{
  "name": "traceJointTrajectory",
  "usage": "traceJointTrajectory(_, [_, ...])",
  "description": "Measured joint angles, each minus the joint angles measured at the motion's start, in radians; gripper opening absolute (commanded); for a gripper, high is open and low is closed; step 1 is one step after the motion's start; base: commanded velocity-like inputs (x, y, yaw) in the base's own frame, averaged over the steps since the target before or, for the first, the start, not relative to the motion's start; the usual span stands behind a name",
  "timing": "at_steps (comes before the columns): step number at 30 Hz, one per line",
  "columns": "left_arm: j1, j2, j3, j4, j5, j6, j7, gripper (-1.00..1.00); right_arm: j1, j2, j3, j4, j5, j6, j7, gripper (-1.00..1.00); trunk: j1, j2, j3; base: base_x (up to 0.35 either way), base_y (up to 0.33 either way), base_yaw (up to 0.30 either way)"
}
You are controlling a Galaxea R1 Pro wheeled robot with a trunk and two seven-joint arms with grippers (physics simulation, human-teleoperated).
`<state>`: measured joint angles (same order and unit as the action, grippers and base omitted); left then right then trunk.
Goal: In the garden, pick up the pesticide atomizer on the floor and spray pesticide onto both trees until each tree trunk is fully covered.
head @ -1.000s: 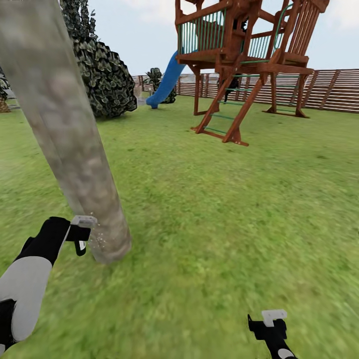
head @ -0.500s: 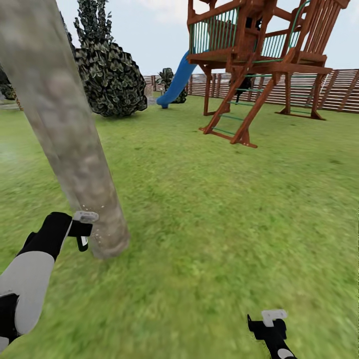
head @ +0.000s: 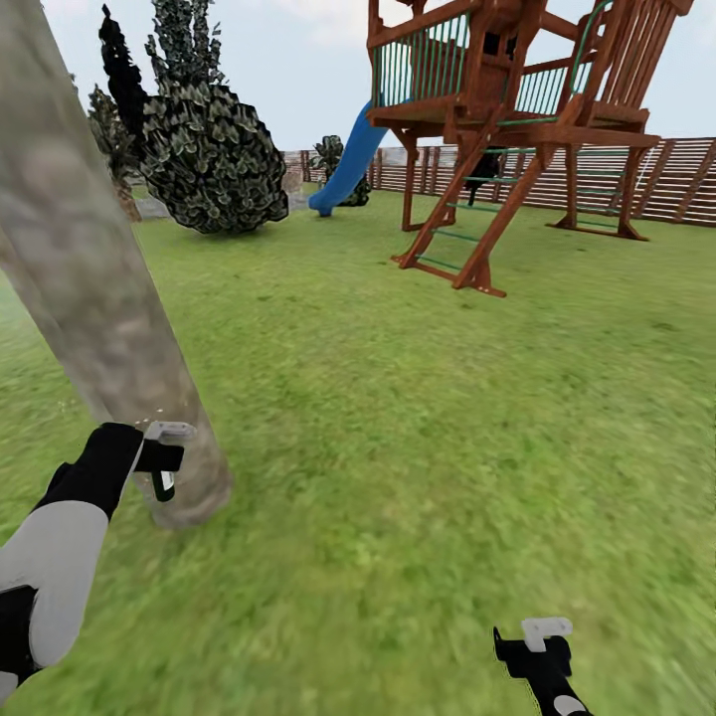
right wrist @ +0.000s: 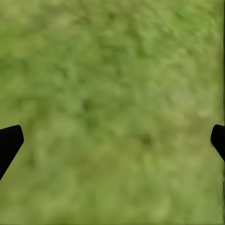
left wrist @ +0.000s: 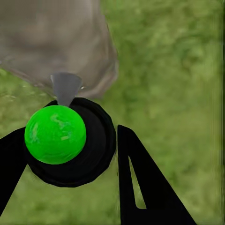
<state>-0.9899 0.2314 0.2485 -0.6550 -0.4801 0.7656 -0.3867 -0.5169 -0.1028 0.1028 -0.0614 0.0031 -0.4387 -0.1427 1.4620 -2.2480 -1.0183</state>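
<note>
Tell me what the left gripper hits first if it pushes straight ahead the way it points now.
Most likely the tree trunk. The left gripper holds the atomizer, whose nozzle aims at the trunk's base just ahead, so the nozzle would touch bark first. The exact gap is hard to judge.

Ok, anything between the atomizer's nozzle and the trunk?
Nothing solid: in the left wrist view the atomizer nozzle points straight at the trunk, grass beneath. Head view shows a few white specks there.

My left pincer (head: 159, 459) reaches forward, clamped on the atomizer (left wrist: 65, 140), while my right pincer (head: 537, 641) hangs low, fingers spread.
</note>
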Motion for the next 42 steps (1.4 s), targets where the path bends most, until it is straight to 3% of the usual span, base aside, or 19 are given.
traceJointTrajectory(13, [0.002,0.016,0.007,0.001,-0.003,0.000,0.004,-1.00,0.000,0.001,0.000,0.000,0.000,0.000,0.000,1.00,0.000,0.000,0.000,0.133,-0.275,0.265])
traceJointTrajectory(15, [0.011,0.053,0.010,0.002,-0.011,-0.003,0.005,-1.00,0.000,0.002,0.000,0.000,0.000,0.000,0.000,1.00,0.000,0.000,0.000,0.093,-0.275,0.278])
traceJointTrajectory(18, [0.019,0.068,0.007,0.005,-0.001,-0.002,0.005,-1.00,0.000,0.002,0.000,0.000,0.000,0.000,0.001,1.00,0.000,0.000,0.000,0.091,-0.275,0.278])
traceJointTrajectory(21, [0.022,0.057,0.002,0.017,0.004,-0.002,0.005,-1.00,0.000,0.003,0.000,0.000,0.001,0.000,0.001,1.00,0.000,0.000,0.000,0.090,-0.275,0.236])
traceJointTrajectory(24, [0.019,0.025,0.003,0.009,0.011,0.000,0.005,-1.00,0.000,0.003,0.000,0.000,0.000,0.000,0.001,1.00,0.000,0.000,0.000,0.090,-0.275,0.042])
traceJointTrajectory(27, [0.019,0.022,0.006,0.012,0.000,-0.003,0.005,-1.00,0.000,0.003,0.000,0.000,0.000,0.000,0.002,1.00,0.000,0.000,0.000,0.102,-0.275,0.004])
traceJointTrajectory(28, [0.020,0.027,0.006,0.013,-0.003,-0.004,0.005,-1.00,0.000,0.003,0.000,0.000,0.000,0.000,0.001,1.00,0.000,0.000,0.000,0.116,-0.275,0.000])
traceJointTrajectory(31, [0.037,0.082,0.008,0.018,-0.008,-0.005,0.006,-1.00,0.000,0.002,0.000,0.000,0.000,0.000,0.002,1.00,0.000,0.000,0.000,0.117,-0.275,0.000])
traceJointTrajectory(34, [0.101,0.099,0.011,0.018,-0.003,-0.007,0.025,-1.00,0.000,0.003,0.000,0.000,0.000,0.000,0.001,1.00,0.000,0.000,0.000,0.125,-0.272,0.094])
traceJointTrajectory(37, [0.109,0.086,0.017,0.008,0.011,-0.005,0.054,-1.00,0.000,0.003,0.000,-0.001,0.000,0.000,0.002,1.00,0.000,0.000,0.000,0.215,-0.207,0.254])
traceJointTrajectory(40, [0.110,0.042,0.017,0.007,0.015,-0.004,0.065,-1.00,0.000,0.004,0.001,-0.001,0.001,0.000,0.002,1.00,0.000,0.000,0.000,0.250,-0.132,0.272])
traceJointTrajectory(42, [0.110,0.043,0.055,0.014,0.005,-0.010,0.065,-1.00,0.000,0.006,0.001,-0.001,0.001,0.000,0.002,1.00,0.000,0.000,0.000,0.074,-0.034,0.273])
